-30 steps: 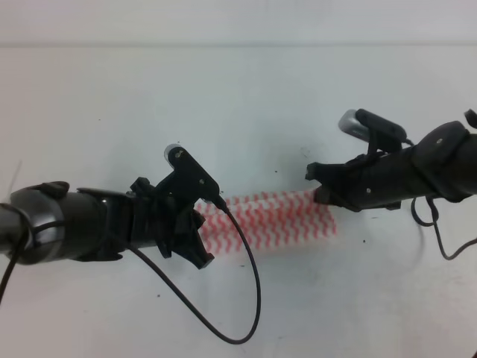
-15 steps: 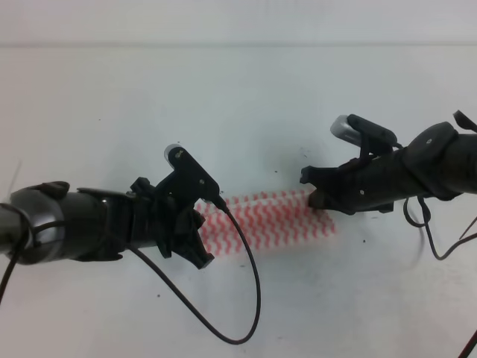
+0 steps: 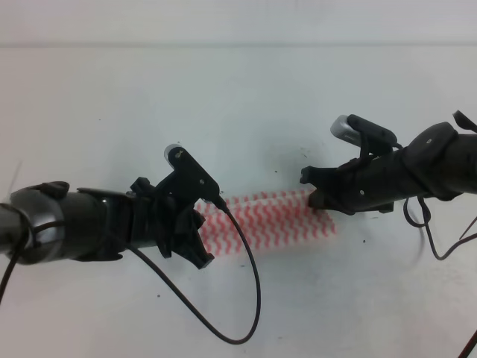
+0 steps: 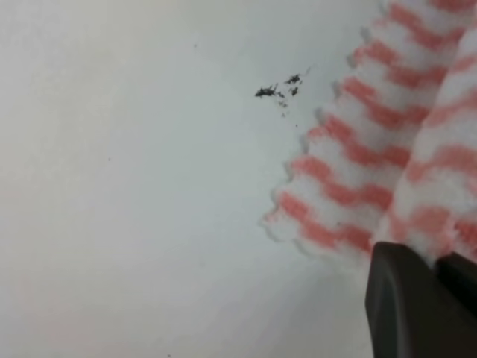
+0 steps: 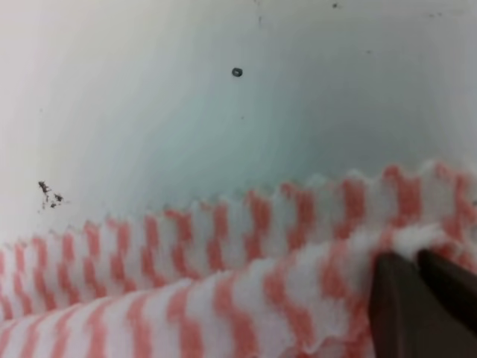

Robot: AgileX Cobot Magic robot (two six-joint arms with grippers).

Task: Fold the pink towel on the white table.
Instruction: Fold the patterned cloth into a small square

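Observation:
The pink towel [image 3: 272,220] lies as a narrow folded strip with red-and-white zigzag stripes on the white table [image 3: 238,112], stretched between my two grippers. My left gripper [image 3: 198,237] is at its left end; in the left wrist view its dark fingers [image 4: 402,298] are pinched together on the towel [image 4: 373,156]. At the right end my right gripper [image 3: 317,195] is shut on a raised fold of the towel [image 5: 223,283], fingers [image 5: 395,298] close together. The towel's ends are hidden under both grippers in the high view.
A black cable [image 3: 250,298] loops from the left arm onto the table in front of the towel. Another cable [image 3: 440,239] hangs by the right arm. Small dark specks [image 4: 279,91] mark the table near the towel's edge. The table's far edge [image 3: 238,45] runs along the top.
My right gripper has shifted a little to the left, taking the towel's right end with it, then held still. The left arm has not moved.

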